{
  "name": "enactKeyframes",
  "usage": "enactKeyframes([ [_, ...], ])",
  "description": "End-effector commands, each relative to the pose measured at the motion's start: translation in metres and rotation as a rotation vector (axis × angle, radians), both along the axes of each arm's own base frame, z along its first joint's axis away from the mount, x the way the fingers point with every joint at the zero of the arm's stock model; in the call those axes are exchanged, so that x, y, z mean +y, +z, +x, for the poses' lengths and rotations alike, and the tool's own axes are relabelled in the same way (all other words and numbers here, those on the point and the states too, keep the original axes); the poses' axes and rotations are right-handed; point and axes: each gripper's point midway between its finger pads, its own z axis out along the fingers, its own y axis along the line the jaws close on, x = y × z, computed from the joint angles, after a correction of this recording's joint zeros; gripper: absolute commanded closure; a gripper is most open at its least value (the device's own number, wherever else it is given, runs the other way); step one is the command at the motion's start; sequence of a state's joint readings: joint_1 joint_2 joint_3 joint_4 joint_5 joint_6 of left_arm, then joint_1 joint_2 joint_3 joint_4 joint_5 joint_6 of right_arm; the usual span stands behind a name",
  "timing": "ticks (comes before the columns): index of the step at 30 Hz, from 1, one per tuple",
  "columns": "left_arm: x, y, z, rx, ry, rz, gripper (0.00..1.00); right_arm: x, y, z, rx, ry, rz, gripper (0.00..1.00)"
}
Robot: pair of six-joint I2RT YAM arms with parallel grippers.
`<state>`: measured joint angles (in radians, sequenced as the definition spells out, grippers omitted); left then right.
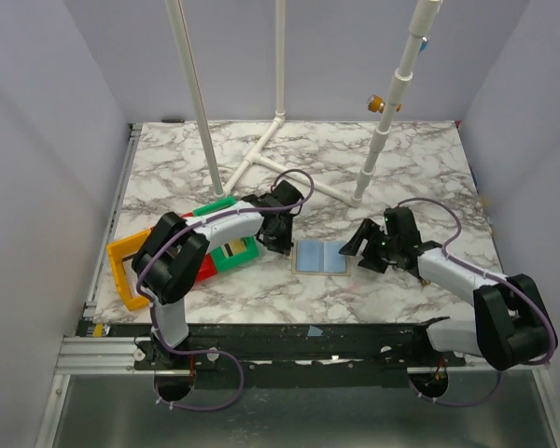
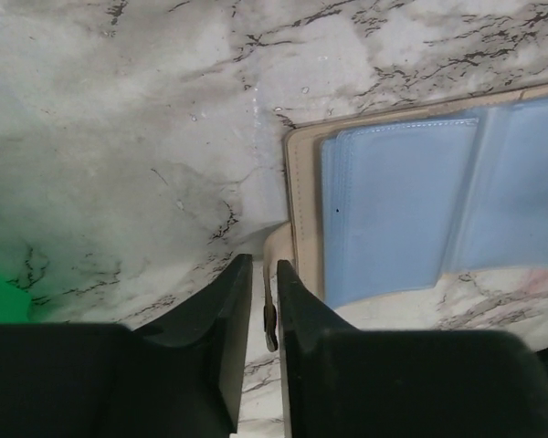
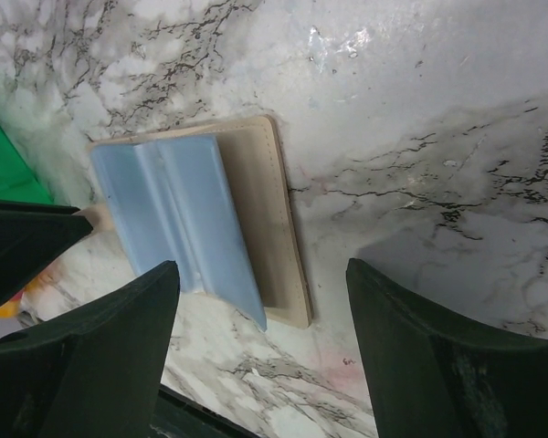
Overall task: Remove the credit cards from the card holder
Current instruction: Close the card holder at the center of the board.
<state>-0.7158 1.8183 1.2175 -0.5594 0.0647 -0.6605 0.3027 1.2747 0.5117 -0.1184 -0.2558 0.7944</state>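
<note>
left claw [image 2: 263,266] sat narrow round the tab [image 2: 270,315] of the flat beige-tan, blue-sleeved card holder [image 2: 402,201], grip unclear, likely steadying it; right claw [image 3: 260,274] gaped wide at its right edge.

The left gripper [image 2: 264,266] is extended toward 2 o'clock, jaws nearly closed. The right gripper [image 3: 260,274] is held wide toward 10 o'clock.

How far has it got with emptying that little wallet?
Barely started. The card holder already lies open on the table. The left gripper stands narrow around its tan tab, grip unclear; the right gripper hangs open above it. No card is out yet, so pulling every card remains.
</note>
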Motion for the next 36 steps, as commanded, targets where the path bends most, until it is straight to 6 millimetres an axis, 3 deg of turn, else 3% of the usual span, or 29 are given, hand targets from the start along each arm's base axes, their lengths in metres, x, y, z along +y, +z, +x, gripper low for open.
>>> enactKeyframes([
  [1,-0.012,-0.002,0.004,-0.004,-0.025,-0.019,0.85,0.002,-0.008,0.003,-0.009,-0.007,-0.004,0.23],
  [5,-0.013,-0.008,0.003,0.008,-0.026,-0.017,0.93,0.009,-0.012,0.001,0.008,0.000,0.025,0.23],
  [13,-0.015,-0.016,-0.001,0.030,-0.027,-0.020,0.96,0.027,-0.011,-0.004,0.048,0.008,0.159,0.23],
  [28,-0.011,-0.019,-0.004,0.029,-0.022,-0.010,1.00,0.044,0.045,0.008,-0.034,0.005,0.302,0.23],
  [36,-0.011,-0.017,-0.004,0.027,-0.025,-0.016,1.00,0.056,0.047,0.005,-0.029,0.041,0.391,0.23],
])
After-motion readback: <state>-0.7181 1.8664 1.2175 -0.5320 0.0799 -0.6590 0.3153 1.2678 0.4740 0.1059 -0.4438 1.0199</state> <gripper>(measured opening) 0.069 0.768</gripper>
